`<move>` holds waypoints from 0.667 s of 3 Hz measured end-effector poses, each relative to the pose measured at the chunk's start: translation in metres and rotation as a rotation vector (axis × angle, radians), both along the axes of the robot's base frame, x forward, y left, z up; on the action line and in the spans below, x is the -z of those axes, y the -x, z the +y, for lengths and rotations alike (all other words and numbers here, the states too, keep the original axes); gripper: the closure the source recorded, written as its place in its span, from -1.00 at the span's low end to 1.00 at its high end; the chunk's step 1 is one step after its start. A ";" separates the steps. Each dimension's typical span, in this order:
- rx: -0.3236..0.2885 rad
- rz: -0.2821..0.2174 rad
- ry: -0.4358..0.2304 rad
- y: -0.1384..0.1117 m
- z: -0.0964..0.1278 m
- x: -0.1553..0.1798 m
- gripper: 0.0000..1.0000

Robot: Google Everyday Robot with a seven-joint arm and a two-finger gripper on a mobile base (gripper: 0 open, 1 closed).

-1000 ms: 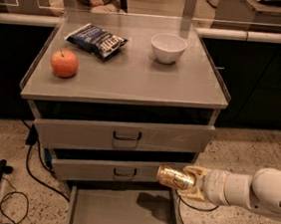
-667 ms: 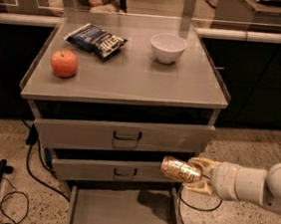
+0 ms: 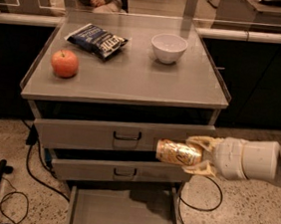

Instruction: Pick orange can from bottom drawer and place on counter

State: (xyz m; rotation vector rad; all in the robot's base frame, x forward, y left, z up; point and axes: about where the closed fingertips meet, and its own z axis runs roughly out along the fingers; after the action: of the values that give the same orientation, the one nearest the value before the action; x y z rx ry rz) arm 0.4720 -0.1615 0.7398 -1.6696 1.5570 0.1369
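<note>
In the camera view, the gripper (image 3: 198, 154) reached in from the right on a thick white arm. Its two pale fingers were pinching the orange can (image 3: 178, 153) above and below, near its right end. The can lay on its side in the air, in front of the right part of the top drawer (image 3: 103, 135) and just above the middle drawer (image 3: 114, 171). It was clear of the bottom drawer (image 3: 119, 214), which stood pulled out below with a bare grey floor.

The can looked like thin shiny metal. It was likely light and rigid enough for a firm pinch, though smooth and round, so it could slip or roll between the fingers. Squeezing hard on the mid-wall might dent it. The hold near one end left most of the can sticking out to the left, which might let it swing. A grasp across the middle of the body would probably be steadier.

The table (image 3: 149, 80), the grey cabinet top where the can belonged, carried a red-orange apple (image 3: 65, 63), a dark blue snack bag (image 3: 98, 40) and a white bowl (image 3: 169, 48). Open grey surface lay between them and the front edge.

The can bore pale markings on its gold-orange wall, but no word could be read. The snack bag showed light lettering, also unreadable
</note>
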 end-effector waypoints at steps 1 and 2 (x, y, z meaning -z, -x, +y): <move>-0.062 -0.028 0.019 0.001 0.016 -0.049 1.00; -0.121 -0.124 -0.016 -0.012 0.044 -0.151 1.00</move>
State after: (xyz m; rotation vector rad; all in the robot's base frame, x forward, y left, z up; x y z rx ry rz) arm 0.4841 -0.1172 0.8909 -1.7272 1.3599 0.1061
